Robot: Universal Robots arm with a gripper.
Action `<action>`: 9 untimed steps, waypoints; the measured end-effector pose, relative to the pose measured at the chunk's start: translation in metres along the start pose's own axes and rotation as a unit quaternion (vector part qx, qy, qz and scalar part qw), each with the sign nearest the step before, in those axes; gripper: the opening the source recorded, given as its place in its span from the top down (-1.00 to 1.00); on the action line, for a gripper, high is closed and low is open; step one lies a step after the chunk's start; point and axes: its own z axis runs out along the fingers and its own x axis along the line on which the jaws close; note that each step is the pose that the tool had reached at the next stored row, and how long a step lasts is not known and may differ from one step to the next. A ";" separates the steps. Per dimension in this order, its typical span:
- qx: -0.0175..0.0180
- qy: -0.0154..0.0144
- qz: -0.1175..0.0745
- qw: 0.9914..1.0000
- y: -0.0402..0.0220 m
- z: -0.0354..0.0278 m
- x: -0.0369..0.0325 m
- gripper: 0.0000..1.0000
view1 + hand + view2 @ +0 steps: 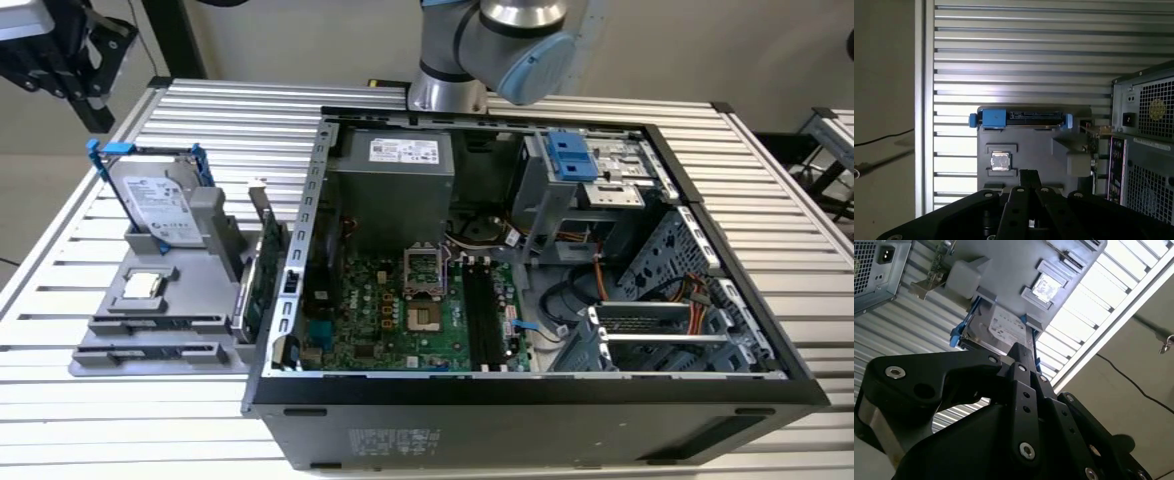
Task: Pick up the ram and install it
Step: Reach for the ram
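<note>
Ram, your thin dark green-blue board stick (158, 323), isn't in your black claw (1029, 175), which hangs with fingers pressed together; the stick sits in the grey holder tray (100, 362) near the slatted metal surface's (200, 110) exterior-view left edge.

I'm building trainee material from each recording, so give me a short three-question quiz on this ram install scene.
1. True or false: the end effector is down inside the computer case.
2. Where does the grey holder stand? A) on the exterior view's left of the case; B) on its right; C) inside it.
3. Which part in the holder wears a blue bracket?

Key: 1 false, it is outside the case, facing the holder. 2 A. 3 the hard drive.
</note>
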 end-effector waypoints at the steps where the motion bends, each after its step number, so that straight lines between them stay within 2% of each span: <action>1: 0.000 0.000 0.000 1.000 -0.0006 0.0000 0.0000 1.00; 9: 0.000 0.000 0.000 1.000 -0.0069 -0.0003 0.0005 1.00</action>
